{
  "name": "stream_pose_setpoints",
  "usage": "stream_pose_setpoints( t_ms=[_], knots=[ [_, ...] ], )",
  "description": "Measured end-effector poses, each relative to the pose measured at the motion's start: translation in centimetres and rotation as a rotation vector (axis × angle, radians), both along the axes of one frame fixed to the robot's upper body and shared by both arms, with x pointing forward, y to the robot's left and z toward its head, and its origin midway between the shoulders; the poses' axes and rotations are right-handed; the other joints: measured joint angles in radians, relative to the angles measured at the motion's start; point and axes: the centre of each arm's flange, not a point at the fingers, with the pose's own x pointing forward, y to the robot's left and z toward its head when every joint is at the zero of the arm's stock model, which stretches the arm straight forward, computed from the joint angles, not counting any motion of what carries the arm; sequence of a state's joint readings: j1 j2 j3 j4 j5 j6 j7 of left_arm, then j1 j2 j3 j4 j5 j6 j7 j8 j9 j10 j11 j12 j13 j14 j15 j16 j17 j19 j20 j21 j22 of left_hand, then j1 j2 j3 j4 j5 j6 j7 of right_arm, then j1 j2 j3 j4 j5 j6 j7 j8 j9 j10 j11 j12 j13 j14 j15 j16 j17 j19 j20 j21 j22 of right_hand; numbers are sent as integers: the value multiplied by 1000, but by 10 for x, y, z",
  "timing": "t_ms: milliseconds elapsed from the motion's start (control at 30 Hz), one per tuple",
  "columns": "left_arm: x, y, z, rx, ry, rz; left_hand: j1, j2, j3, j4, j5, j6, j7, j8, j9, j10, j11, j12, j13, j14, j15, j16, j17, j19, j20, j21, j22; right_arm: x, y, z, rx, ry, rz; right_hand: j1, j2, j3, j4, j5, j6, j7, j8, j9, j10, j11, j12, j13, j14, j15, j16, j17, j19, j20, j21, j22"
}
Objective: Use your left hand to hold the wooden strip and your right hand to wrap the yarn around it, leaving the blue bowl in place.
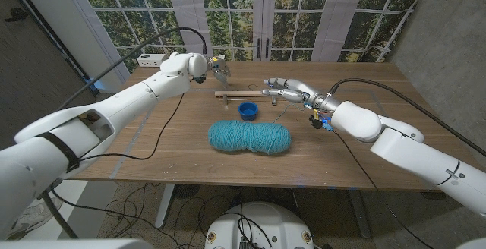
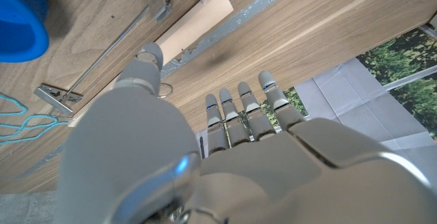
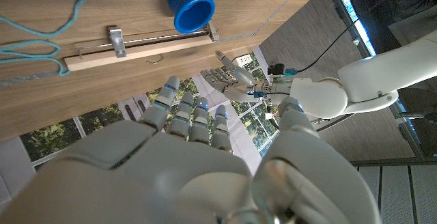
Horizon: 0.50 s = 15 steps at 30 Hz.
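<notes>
A pale, flat wooden strip [image 1: 241, 93] with a thin metal rod and clips along it lies at the head view's upper centre, just above the small round blue bowl [image 1: 248, 111] and the teal skein of yarn [image 1: 250, 137]. The left hand [image 1: 215, 70] hovers at the strip's left end, fingers spread and empty. The right hand [image 1: 282, 89] reaches toward the right end, fingers extended and holding nothing, while a loose yarn strand [image 3: 42, 27] curls beside the strip.
</notes>
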State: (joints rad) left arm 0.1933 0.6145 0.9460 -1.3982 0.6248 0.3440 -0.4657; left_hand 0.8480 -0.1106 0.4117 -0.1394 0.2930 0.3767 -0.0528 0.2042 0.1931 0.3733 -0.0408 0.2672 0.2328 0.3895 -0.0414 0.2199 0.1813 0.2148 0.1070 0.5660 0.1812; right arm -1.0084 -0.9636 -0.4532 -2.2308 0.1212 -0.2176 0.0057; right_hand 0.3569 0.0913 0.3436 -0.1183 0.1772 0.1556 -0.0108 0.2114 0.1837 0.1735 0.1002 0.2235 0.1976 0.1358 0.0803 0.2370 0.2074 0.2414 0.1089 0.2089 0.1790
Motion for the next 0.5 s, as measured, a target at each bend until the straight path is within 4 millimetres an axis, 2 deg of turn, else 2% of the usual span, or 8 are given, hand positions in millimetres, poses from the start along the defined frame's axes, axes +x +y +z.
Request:
stream_pose_setpoints(
  t_ms=[67,167,267,433,500],
  knots=[
    [1,-2,-2,-2,1,0,4,4,-9,5,7,1,8,0,0,0,0,0,2,10,-3,4,0,32,24,8,0,0,-1,-1,2,2,-1,0,0,0,0,0,0,0,0,0,0,0,0,0,0,0,0,0,0,0,0,0],
    [3,-5,-5,-2,-3,0,9,9,-16,5,8,1,12,0,0,6,5,0,7,20,-2,6,1,64,40,11,-3,-1,-1,-3,5,5,-2,-5,5,-4,4,0,0,0,0,0,0,0,0,0,0,0,0,0,4,4,0,0],
    [4,-8,-8,4,-10,2,17,6,-16,5,8,6,18,0,0,12,-1,0,7,21,-3,6,3,72,39,11,-5,-2,-2,-5,7,11,-2,-5,5,-4,4,0,0,0,0,0,0,0,0,0,0,0,0,0,4,4,0,0],
    [7,-10,-12,0,-25,-1,35,24,-24,5,8,25,31,0,0,34,-2,8,12,37,-5,13,3,94,12,11,-8,-3,-3,-8,13,13,1,-5,5,-4,4,0,0,0,0,0,0,0,0,0,0,0,0,0,4,4,0,0],
    [8,-10,-14,-1,-28,-3,42,30,-33,5,8,32,24,8,0,44,-4,14,13,47,-4,14,3,89,-4,9,-9,-4,-3,-9,14,14,3,-5,5,-4,4,0,0,0,0,0,0,0,0,5,0,0,0,0,4,4,0,0]
  ],
)
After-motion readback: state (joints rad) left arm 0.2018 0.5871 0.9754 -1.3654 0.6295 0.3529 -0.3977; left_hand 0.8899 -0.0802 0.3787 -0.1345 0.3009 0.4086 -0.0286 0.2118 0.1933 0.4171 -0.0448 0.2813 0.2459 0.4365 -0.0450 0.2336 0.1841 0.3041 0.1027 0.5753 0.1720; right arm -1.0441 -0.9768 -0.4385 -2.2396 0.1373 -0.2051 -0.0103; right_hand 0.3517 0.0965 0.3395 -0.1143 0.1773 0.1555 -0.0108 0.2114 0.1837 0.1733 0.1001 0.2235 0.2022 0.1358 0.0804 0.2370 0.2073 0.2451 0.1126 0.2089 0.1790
